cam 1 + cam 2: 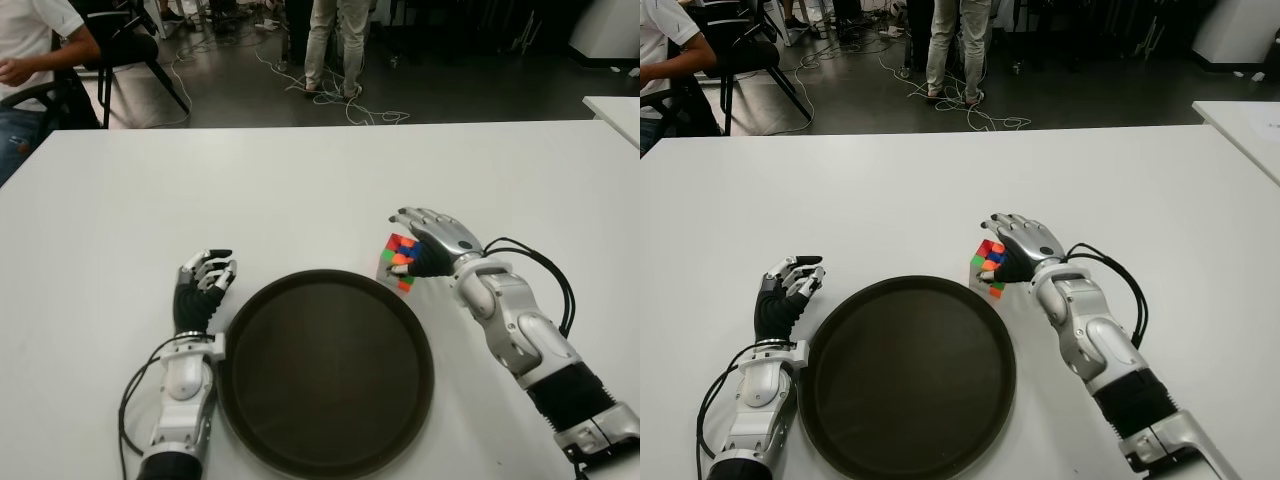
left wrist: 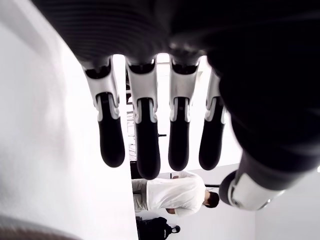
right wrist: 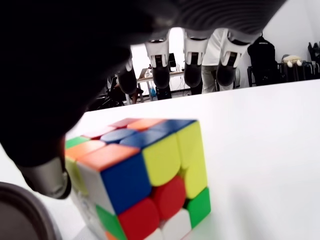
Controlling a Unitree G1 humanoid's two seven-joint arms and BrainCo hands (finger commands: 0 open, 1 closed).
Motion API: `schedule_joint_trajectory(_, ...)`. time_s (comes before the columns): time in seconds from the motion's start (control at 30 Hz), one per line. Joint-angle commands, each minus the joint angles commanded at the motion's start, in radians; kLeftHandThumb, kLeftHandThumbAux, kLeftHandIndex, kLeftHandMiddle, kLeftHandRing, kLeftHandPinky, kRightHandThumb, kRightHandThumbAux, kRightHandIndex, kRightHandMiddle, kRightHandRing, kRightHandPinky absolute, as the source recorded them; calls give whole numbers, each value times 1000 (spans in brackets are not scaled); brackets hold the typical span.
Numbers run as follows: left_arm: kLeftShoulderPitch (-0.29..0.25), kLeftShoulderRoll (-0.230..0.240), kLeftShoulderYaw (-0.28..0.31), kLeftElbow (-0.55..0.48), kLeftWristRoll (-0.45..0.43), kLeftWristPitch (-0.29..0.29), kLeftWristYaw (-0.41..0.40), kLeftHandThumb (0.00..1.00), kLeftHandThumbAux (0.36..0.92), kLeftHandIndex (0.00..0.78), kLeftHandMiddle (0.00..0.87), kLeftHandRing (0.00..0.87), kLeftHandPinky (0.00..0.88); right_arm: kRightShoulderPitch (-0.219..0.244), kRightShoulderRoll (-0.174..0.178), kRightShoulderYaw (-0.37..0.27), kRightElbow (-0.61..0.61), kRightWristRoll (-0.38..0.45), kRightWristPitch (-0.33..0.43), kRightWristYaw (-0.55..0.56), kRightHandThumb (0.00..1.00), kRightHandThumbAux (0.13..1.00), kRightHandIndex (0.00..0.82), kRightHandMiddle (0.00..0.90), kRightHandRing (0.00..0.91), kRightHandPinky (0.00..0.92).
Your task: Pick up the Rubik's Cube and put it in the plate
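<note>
The Rubik's Cube [image 1: 400,262] stands on the white table [image 1: 300,190], just past the far right rim of the round dark plate [image 1: 325,375]. My right hand [image 1: 418,238] hovers over the cube from the right, open. In the right wrist view the cube [image 3: 145,175] sits under the palm, the fingers [image 3: 192,65] reach straight out beyond it, and the thumb [image 3: 47,175] is close by its side. My left hand [image 1: 205,280] shows beside the plate's left edge, its fingers [image 2: 145,150] relaxed and holding nothing.
The plate holds nothing. Beyond the table's far edge a seated person [image 1: 30,60] is at the left, a standing person's legs [image 1: 335,45] are in the middle, and cables [image 1: 350,105] lie on the floor. Another white table's corner [image 1: 615,110] shows at far right.
</note>
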Motion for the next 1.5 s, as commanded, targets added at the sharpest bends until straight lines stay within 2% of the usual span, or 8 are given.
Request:
schedule_joint_trajectory(0.27, -4, 4, 1, 16, 4, -7, 3, 703, 711, 415, 349, 383, 412, 16, -1, -5, -18, 8, 4, 5, 212, 608, 0, 0, 0, 3)
schedule_joint_trajectory(0.57, -4, 5, 1, 19, 4, -17, 2, 704, 711, 415, 350, 382, 414, 21, -8, 0, 2, 15, -12, 5, 201, 593, 0, 0, 0, 5)
schedule_joint_trajectory(0.87, -5, 5, 1, 20, 1, -19, -1, 704, 711, 415, 344, 374, 409, 28, 0, 3, -14, 8, 19, 27, 191, 596, 0, 0, 0, 42)
schedule_joint_trajectory(1.27, -7, 1, 6, 25, -6, -14, 1, 703, 712, 415, 339, 372, 409, 35, 14, -5, -33, 28, 56, 58, 235, 614, 0, 0, 0, 25)
schedule_joint_trajectory(1.5, -4, 1, 2, 15, 0, 1, 4, 703, 712, 414, 339, 372, 410, 36, 8, -4, -43, 32, 56, 57, 229, 635, 0, 0, 0, 22)
